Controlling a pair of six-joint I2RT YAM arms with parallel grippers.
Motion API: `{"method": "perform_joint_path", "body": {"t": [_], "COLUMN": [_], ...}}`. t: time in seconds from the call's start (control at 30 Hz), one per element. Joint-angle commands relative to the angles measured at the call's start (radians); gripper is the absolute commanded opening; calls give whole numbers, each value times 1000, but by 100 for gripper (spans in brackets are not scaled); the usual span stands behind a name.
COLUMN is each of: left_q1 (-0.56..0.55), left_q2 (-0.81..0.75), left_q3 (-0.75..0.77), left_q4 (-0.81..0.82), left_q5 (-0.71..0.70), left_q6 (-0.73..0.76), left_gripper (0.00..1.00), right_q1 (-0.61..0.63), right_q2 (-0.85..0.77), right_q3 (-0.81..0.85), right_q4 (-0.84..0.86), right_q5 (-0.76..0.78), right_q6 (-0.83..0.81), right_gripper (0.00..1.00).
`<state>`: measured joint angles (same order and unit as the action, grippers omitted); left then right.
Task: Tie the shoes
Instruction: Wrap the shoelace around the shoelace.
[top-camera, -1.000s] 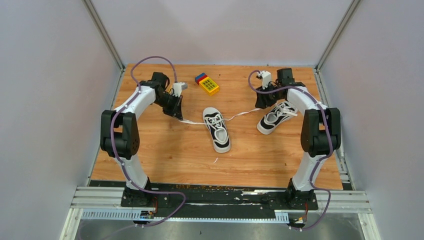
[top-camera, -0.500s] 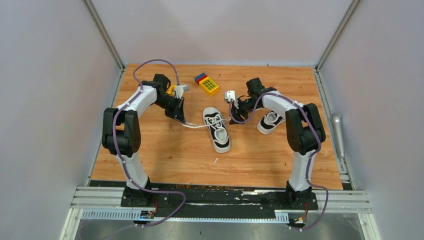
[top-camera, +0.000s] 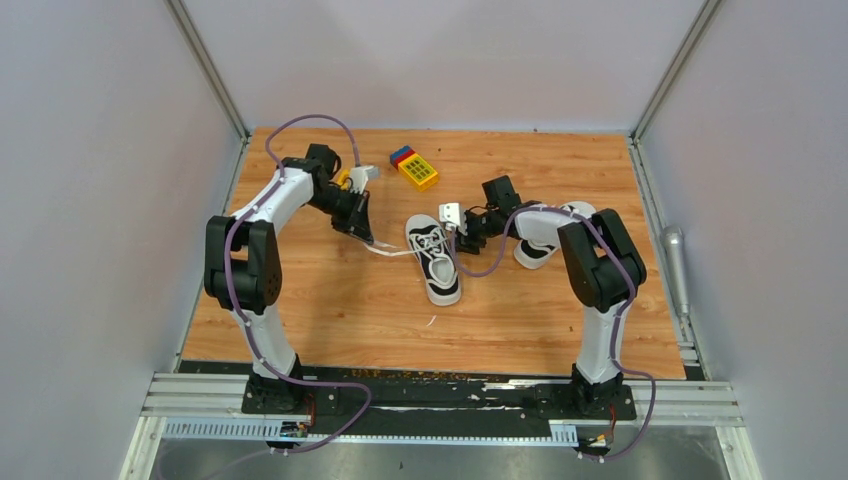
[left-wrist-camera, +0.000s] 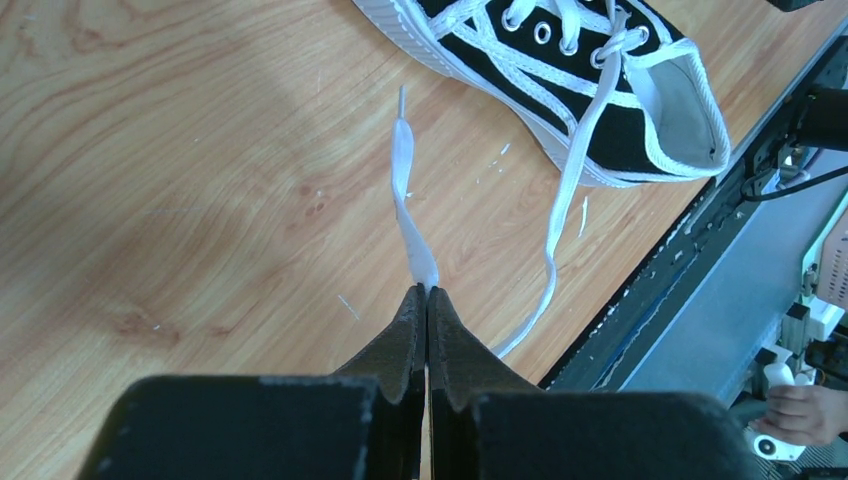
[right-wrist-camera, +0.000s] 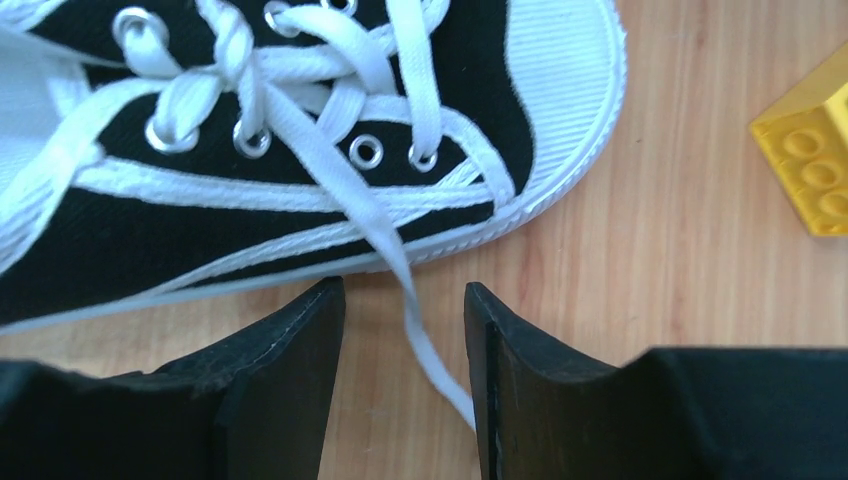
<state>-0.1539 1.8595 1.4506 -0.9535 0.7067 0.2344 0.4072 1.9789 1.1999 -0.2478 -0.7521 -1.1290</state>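
Centre shoe (top-camera: 433, 258): black canvas with white sole and toe cap, standing on its sole in the middle of the bench (top-camera: 330, 300); toe toward the far wall, heel opening toward the arm bases; laced through the eyelets, ends loose and untied.
Second shoe (top-camera: 535, 250): right of the centre shoe and apart from it, on the same wood surface; mostly hidden behind the right arm, only white patches showing from above.
Left lace (left-wrist-camera: 402, 170): flat white strip held up over the wood left of the centre shoe, its tip just short of the sole; the strip caught near that tip between dark fingertips, its other end running to the shoe.
Right lace (right-wrist-camera: 400, 260): leaves the eyelets, crosses the white sole edge near the toe cap and trails onto the wood.
Left end effector (left-wrist-camera: 427, 300): closed tight, fingertips pressed together with the left lace pinched between them; low over the wood, left of the centre shoe.
Right end effector (right-wrist-camera: 405, 300): jaws parted, one finger on each side of the right lace, not clamped on it; just beside the toe end of the centre shoe.
Toy blocks (top-camera: 414, 167): yellow, red and blue cluster near the far edge, beyond the centre shoe's toe.
Grey cylinder (top-camera: 675, 250): lying off the wood along the right side.
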Motion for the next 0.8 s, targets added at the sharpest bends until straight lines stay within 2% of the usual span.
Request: {"method": "perform_joint_path", "body": {"t": [0.0, 0.17, 0.33, 0.47, 0.77], "left_q1": [-8, -10, -17, -52, -100], "left_q2": [-12, -13, 3, 47, 89], "left_q3": [27, 33, 71, 118, 116], "left_q4": [-14, -3, 22, -1, 41], "left_q5": [41, 51, 54, 63, -26], "left_q6": [24, 12, 11, 36, 25], "left_gripper": [0, 0, 0, 0, 0], "right_q1": [32, 62, 77, 78, 76], "right_q2": [-11, -40, -64, -94, -163], "right_q3": [-49, -43, -20, -36, -90], "right_q4": [181, 105, -10, -49, -111], "right_q5": [84, 79, 103, 168, 298], "right_q6": [23, 93, 210, 258, 313], "right_gripper": [47, 37, 13, 2, 0]}}
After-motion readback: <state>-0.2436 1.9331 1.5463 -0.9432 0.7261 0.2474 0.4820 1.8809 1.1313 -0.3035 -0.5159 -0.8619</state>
